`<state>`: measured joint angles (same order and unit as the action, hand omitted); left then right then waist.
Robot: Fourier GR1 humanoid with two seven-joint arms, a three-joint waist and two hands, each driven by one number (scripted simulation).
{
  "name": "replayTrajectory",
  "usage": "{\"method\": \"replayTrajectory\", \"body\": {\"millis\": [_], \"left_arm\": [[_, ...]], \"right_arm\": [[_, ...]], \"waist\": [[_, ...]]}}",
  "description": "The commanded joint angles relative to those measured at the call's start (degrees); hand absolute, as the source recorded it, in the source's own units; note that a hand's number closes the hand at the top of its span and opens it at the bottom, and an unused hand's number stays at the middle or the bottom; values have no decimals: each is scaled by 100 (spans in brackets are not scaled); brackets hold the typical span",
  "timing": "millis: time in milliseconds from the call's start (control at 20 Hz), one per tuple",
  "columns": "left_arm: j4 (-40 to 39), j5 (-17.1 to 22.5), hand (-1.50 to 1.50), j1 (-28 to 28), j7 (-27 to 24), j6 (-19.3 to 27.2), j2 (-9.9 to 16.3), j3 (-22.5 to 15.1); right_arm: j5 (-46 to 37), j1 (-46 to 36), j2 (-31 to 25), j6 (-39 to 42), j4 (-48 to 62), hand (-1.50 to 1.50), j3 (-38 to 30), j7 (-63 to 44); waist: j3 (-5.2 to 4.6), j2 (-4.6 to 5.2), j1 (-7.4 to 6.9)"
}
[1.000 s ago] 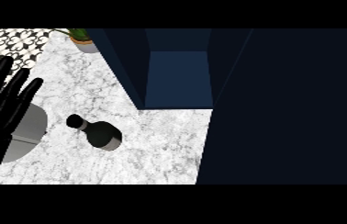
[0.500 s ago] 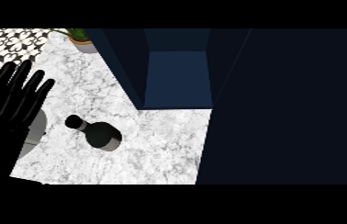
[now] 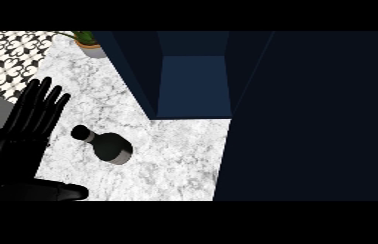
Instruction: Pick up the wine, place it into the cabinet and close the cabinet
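The wine bottle point(image 3: 108, 146) is dark and stands upright on the marble counter point(image 3: 177, 158), seen from above with its cap to the upper left. Behind it to the right is the dark blue cabinet point(image 3: 193, 85), open, with nothing visible inside. Its door point(image 3: 303, 118) stands swung out as a large dark panel along the right. My left hand point(image 3: 31, 122) is just left of the bottle with its fingers straight and pointing away from me, not touching it. My right hand does not show.
A small potted plant point(image 3: 89, 43) stands at the counter's far left corner, with a patterned tile floor beyond the edge. A black part of my left arm point(image 3: 44, 191) lies along the lower left edge.
My left hand has come in from the left edge and moved right and slightly back, closer to the bottle. The bottle and the cabinet have not moved.
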<state>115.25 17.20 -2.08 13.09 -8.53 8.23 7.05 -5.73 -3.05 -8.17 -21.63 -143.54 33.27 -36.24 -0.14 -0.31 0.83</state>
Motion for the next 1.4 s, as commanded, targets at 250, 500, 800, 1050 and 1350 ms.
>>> {"method": "replayTrajectory", "body": {"millis": [250,500,800,1050,1350], "left_arm": [[-1289,-59,-150,-186,-1140,-515,112,491],[-1667,-633,-150,-686,-2007,-688,-129,193],[-2506,-829,-150,-404,-2369,-714,-59,330],[-3345,-1015,-150,-269,-2914,-854,-1,389],[-4213,-1306,-150,127,-3421,-673,-86,392]], "right_arm": [[-771,28,-392,-190,-911,-150,195,-299],[-1027,-48,-540,-442,-1013,-150,350,-614],[-1247,-220,-527,-683,-764,-150,668,-584],[-1292,-455,-423,-858,-456,-150,835,-519],[-1009,-339,-950,-832,-1037,-150,480,-792]], "waist": [[2,9,13],[-3,-9,23],[0,-1,32],[0,6,2],[-1,4,75]]}}
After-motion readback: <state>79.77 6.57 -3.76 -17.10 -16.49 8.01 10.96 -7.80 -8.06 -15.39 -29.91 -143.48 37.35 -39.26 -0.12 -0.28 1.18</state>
